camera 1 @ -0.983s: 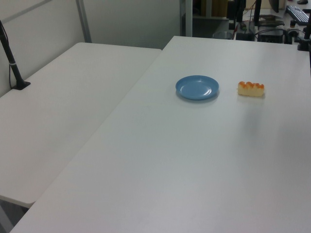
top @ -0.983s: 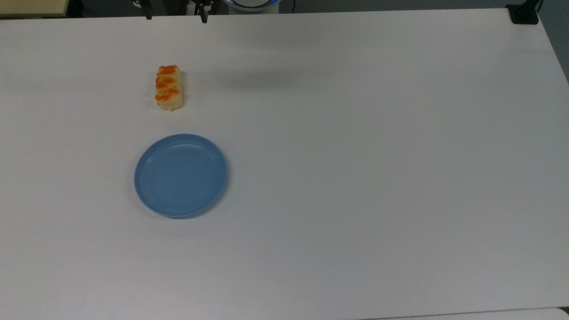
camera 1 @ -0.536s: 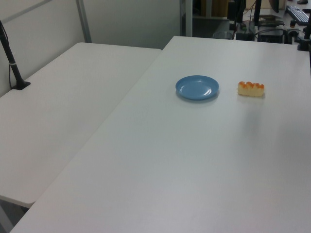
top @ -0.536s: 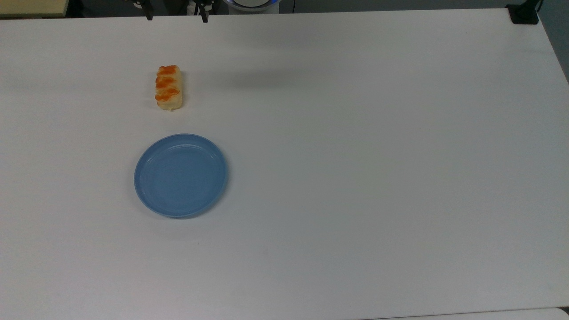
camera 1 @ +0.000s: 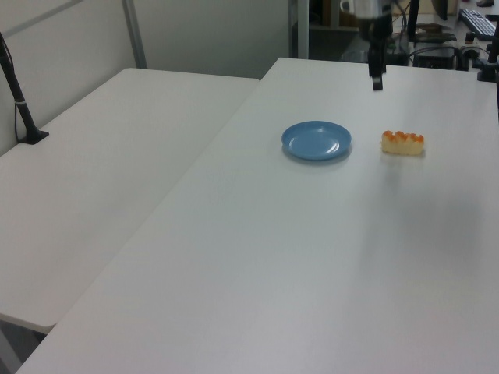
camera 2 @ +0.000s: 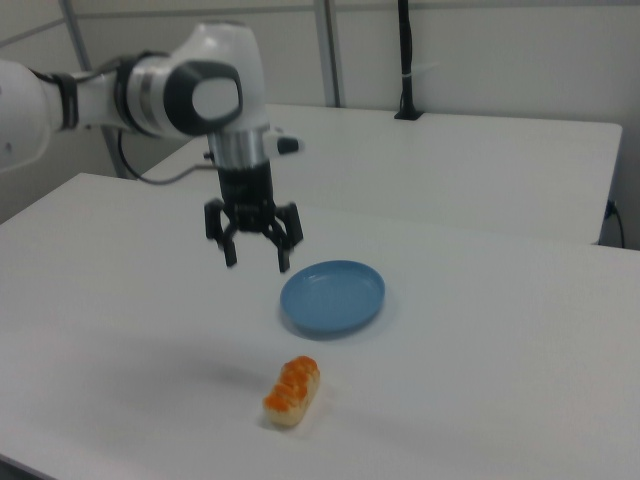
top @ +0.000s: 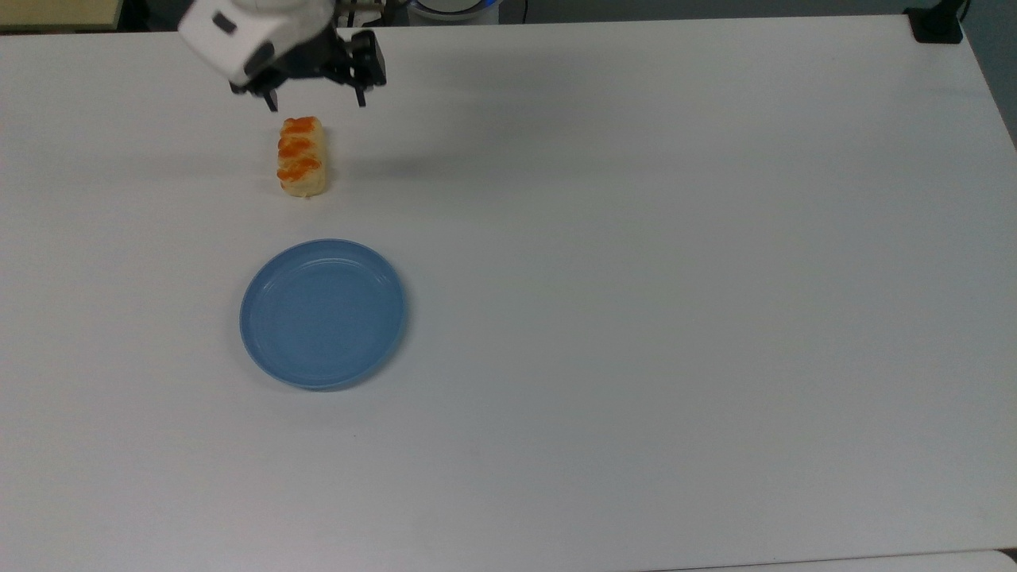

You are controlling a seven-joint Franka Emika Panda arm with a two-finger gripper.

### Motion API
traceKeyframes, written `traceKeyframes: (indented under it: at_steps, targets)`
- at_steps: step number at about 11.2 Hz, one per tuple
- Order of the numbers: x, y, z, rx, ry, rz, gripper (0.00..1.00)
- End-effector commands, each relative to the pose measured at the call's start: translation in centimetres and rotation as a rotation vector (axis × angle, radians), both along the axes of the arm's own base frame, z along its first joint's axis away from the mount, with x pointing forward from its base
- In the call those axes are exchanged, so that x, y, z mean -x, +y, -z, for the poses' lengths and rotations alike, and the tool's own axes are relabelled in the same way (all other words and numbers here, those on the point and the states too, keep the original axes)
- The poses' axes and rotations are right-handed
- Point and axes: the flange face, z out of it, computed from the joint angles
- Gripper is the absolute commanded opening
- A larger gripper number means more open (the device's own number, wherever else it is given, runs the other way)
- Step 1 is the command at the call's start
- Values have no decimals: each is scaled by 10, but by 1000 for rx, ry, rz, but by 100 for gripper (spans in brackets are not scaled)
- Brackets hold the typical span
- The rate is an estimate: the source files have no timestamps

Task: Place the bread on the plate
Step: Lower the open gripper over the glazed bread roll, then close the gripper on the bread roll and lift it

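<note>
Hovering above the surface [top: 636, 318], the gripper [top: 315, 99] had its fingers spread wide, empty. The bread [top: 302, 156] lay just below in the top view, its long axis crossing the fingers' gap, the plate [top: 262, 349] further on

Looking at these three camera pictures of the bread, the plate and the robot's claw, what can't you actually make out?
- The bread's underside: hidden against the table in the right view.
- The gripper's height above the bread: the top view looks straight down.
- The gripper: left view, one finger overlaps the other.
- The plate's underside: top view, hidden by the plate itself.
</note>
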Motion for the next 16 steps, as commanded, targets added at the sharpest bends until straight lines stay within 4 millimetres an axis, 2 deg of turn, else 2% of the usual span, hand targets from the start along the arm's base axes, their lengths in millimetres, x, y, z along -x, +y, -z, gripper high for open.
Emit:
traceKeyframes:
  at_steps: [1, 4, 9, 11, 12, 13, 16]
  targets:
    - [17, -15, 79, 72, 68, -83, 100]
    - [17, -34, 137, 133, 173, -108, 100]
    - [21, -35, 211, 177, 262, -127, 100]
    - [16, -36, 203, 182, 234, -120, 60]
    - [11, -38, 194, 181, 216, -116, 49]
    - [3, -45, 181, 178, 193, -106, 46]
    - [-28, -66, 124, 150, 95, -63, 47]
